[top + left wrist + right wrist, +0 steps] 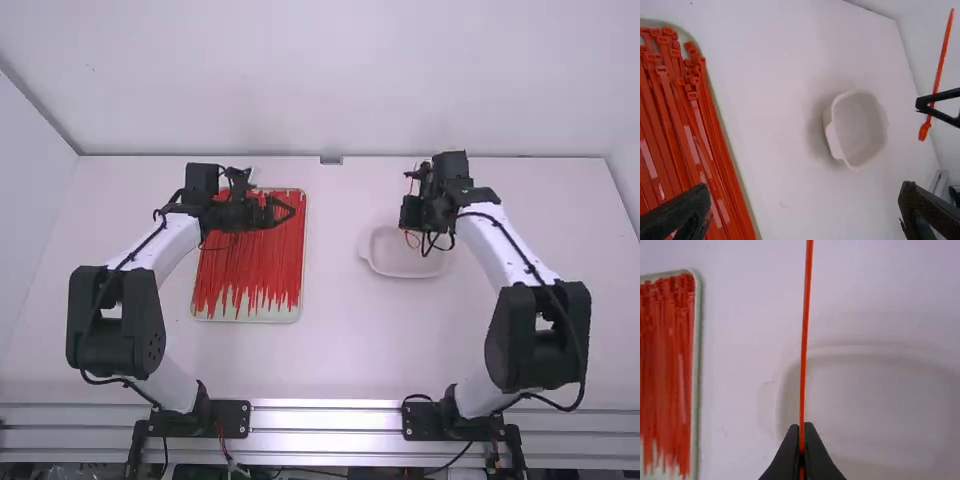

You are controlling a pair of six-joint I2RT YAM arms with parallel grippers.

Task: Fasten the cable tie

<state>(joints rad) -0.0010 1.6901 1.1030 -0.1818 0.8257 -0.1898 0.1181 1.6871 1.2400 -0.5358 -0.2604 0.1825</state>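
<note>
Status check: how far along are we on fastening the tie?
Done: one cable tie is out of the tray, pinched in the shut right gripper above the white bowl. In hand: that tie is straight, unlooped, with its tail not in its head. Left: the open left gripper, over the tray, holds nothing; looping and threading remain.

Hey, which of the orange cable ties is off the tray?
The lone tie pinched roughly level in the right jaws, by the bowl. All the others lie flat on the tray.
</note>
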